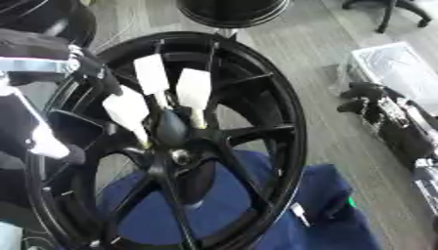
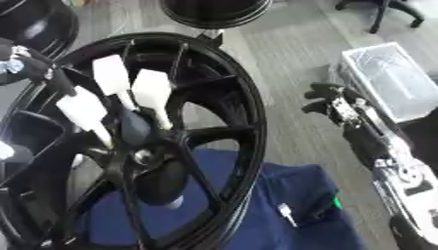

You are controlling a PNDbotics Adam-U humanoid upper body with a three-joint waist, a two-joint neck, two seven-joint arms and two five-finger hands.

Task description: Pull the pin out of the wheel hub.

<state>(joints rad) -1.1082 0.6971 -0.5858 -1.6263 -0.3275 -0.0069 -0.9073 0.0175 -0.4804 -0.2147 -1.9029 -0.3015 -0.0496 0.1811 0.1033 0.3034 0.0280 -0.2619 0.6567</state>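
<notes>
A large glossy black spoked alloy wheel (image 1: 171, 141) stands tilted on a dark blue cloth-covered support (image 1: 256, 205). At its hub, a dark grey cone sits in the centre. The left hand (image 1: 158, 97), black with silver joints, reaches over the wheel's left edge; its fingers are spread straight, holding nothing. The right hand (image 2: 338, 105) hangs right of the wheel, fingers mostly open, empty, beside a clear plastic box (image 2: 385, 78). Another black rim (image 2: 214, 12) stands beyond the wheel.

Black right hand (image 2: 329, 100), silver-jointed black forearm (image 2: 389, 156)
</notes>
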